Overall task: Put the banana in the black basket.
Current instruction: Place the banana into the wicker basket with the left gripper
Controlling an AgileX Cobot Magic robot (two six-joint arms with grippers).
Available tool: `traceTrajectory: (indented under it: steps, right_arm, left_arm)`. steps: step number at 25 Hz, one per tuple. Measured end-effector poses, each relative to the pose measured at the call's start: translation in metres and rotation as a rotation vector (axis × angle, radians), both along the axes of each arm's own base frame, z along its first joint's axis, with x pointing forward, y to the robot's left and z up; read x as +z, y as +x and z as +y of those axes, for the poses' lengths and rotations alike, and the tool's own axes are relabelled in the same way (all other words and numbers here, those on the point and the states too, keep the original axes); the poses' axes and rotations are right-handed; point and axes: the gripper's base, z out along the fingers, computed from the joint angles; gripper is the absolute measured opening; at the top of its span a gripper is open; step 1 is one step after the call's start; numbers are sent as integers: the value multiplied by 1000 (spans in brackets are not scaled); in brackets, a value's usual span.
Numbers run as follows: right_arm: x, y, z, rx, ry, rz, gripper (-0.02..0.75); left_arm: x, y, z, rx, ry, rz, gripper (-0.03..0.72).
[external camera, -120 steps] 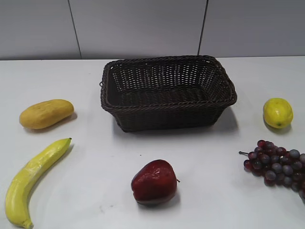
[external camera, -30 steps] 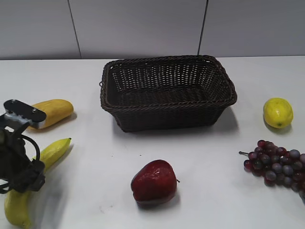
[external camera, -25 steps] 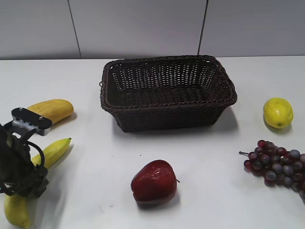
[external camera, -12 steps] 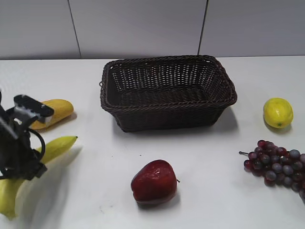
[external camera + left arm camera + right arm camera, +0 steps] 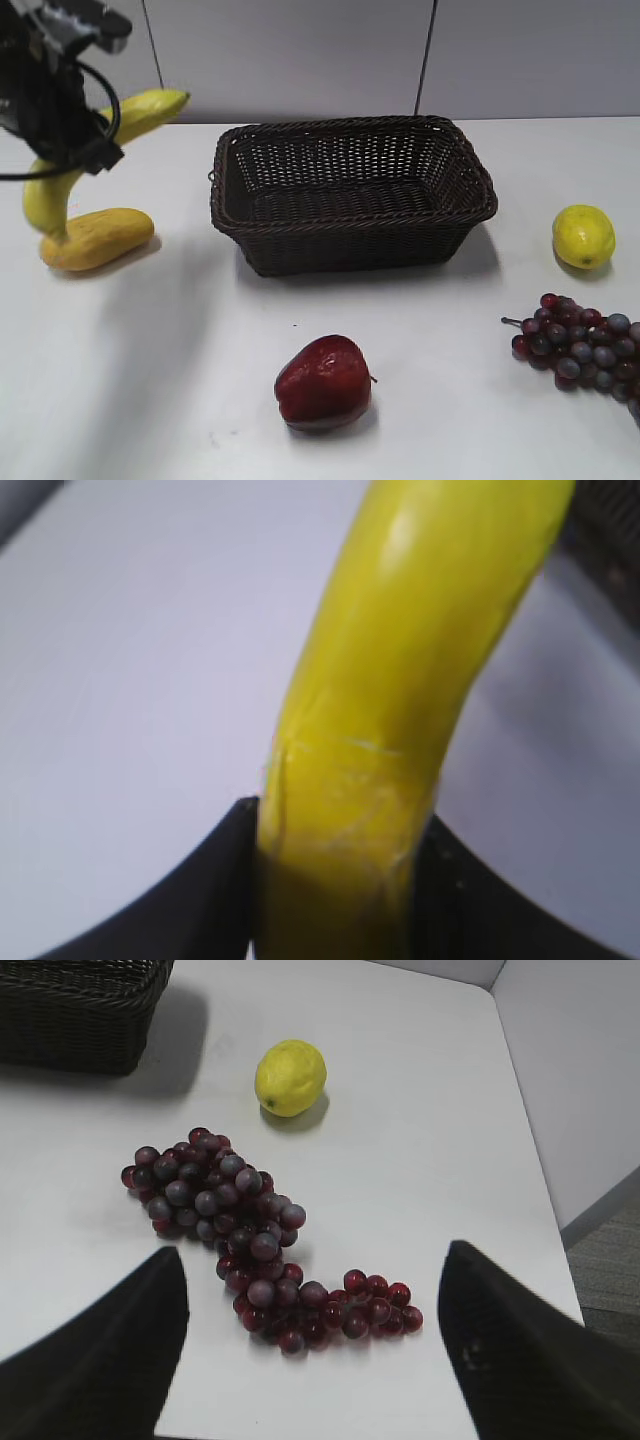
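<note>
My left gripper (image 5: 78, 148) is shut on the long yellow banana (image 5: 145, 108) and holds it high in the air at the far left, left of the black basket (image 5: 350, 240). In the left wrist view the banana (image 5: 400, 680) fills the frame, clamped between the two black fingers (image 5: 200, 880). The woven basket stands empty at the back middle of the table; a corner of it shows in the right wrist view (image 5: 80, 1010). My right gripper (image 5: 315, 1350) is open and empty above the table's right side; it does not show in the exterior view.
A plump yellow-orange oval fruit (image 5: 97, 238) lies under the held banana. A red apple (image 5: 324, 383) sits at the front middle. A lemon (image 5: 582, 236) and a bunch of dark grapes (image 5: 585, 348) lie at the right; the table's right edge is close to them.
My left gripper came in, closed on the banana lying at the front left, and has lifted it up and back, well above the table. The other fruits and the basket have not moved.
</note>
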Motion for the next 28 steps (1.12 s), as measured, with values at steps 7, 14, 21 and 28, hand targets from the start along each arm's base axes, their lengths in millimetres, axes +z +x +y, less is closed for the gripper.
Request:
traceTrajectory:
  steps: [7,14,21,28]
  right_arm:
    - [0,0,0,0,0,0,593]
    - [0,0,0,0,0,0,593]
    - [0,0,0,0,0,0,593]
    - [0,0,0,0,0,0,593]
  left_arm:
    - [39,33,-46,-164,-12,-153,307]
    - [37,49,-102,-330,37,-227,307]
    - [-1,56,-145,-495,168,-268,307]
    - [-33,60,-171,-635,289,-351,307]
